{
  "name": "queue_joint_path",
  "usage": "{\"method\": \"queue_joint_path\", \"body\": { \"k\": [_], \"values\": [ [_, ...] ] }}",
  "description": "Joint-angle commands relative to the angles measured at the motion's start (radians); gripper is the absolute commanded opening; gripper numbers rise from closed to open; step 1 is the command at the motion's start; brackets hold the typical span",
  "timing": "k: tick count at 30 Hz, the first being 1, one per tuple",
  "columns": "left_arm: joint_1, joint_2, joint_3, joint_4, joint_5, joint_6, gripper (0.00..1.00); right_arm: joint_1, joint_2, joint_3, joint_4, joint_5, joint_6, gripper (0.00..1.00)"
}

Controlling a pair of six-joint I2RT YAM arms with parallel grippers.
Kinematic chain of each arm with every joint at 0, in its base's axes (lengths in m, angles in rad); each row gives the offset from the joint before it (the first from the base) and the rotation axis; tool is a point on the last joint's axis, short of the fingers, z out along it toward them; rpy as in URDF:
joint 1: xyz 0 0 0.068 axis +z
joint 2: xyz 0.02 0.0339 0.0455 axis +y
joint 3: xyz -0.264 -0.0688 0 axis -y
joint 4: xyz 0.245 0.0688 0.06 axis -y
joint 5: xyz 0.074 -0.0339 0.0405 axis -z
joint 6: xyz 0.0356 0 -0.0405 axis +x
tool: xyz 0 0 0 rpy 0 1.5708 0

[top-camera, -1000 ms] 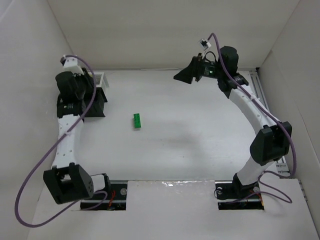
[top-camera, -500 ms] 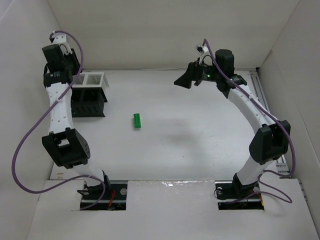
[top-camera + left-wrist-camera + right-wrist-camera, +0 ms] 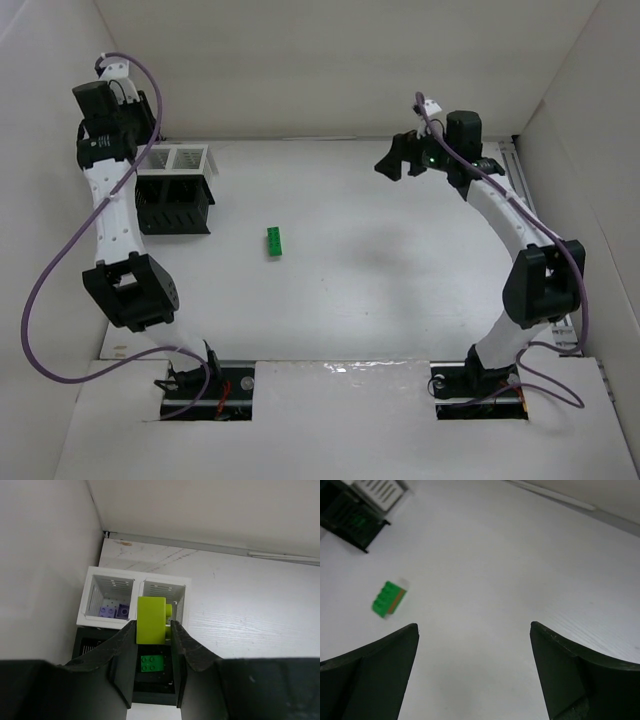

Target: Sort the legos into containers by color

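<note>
In the left wrist view my left gripper is shut on a yellow-green lego, held high above the black slatted containers and the two white ones behind them. One far compartment holds purple legos. A near compartment, straight below the jaws, holds a green lego. A green lego with an orange strip lies alone on the table, right of the containers. My right gripper hangs open and empty at the far right, well away from that brick.
White walls close the table in on the left, back and right; the containers sit near the left wall. A metal rail runs along the right edge. Both arm bases stand at the near edge.
My left arm has lifted and drawn back toward the left wall, uncovering the containers. My right gripper has turned and moved slightly right, jaws a little wider.
</note>
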Motion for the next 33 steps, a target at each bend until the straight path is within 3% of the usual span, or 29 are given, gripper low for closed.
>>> {"method": "queue_joint_path", "body": {
  "k": [1, 10, 12, 15, 18, 21, 23, 25, 33],
  "values": [
    [0.008, -0.032, -0.012, 0.057, 0.032, 0.023, 0.06, -0.075, -0.071, -0.034, 0.042, 0.086, -0.086, 0.98],
    [0.021, -0.061, -0.081, 0.170, 0.088, -0.024, 0.06, -0.093, -0.001, -0.043, 0.055, 0.164, -0.252, 0.99],
    [0.030, -0.061, -0.130, 0.209, 0.099, -0.075, 0.06, -0.093, 0.047, -0.003, 0.055, 0.183, -0.303, 0.99],
    [0.030, -0.072, -0.164, 0.283, 0.145, -0.031, 0.07, -0.102, 0.119, 0.076, 0.046, 0.201, -0.312, 0.99],
    [0.016, 0.043, 0.018, 0.102, 0.125, 0.019, 0.07, -0.111, 0.164, 0.147, 0.004, 0.177, -0.312, 0.99],
    [0.028, 0.147, 0.116, -0.022, 0.108, 0.101, 0.07, -0.111, 0.182, 0.147, 0.004, 0.176, -0.303, 0.99],
    [0.028, 0.246, 0.265, -0.117, 0.108, 0.130, 0.04, -0.111, 0.182, 0.126, 0.027, 0.176, -0.303, 0.99],
    [0.028, 0.310, 0.406, -0.171, 0.176, 0.184, 0.04, -0.102, 0.182, 0.117, 0.027, 0.166, -0.294, 0.99],
    [-0.015, 0.423, 0.511, -0.268, 0.176, 0.241, 0.03, -0.084, 0.211, 0.150, 0.081, 0.166, -0.209, 0.99]
  ]
}}
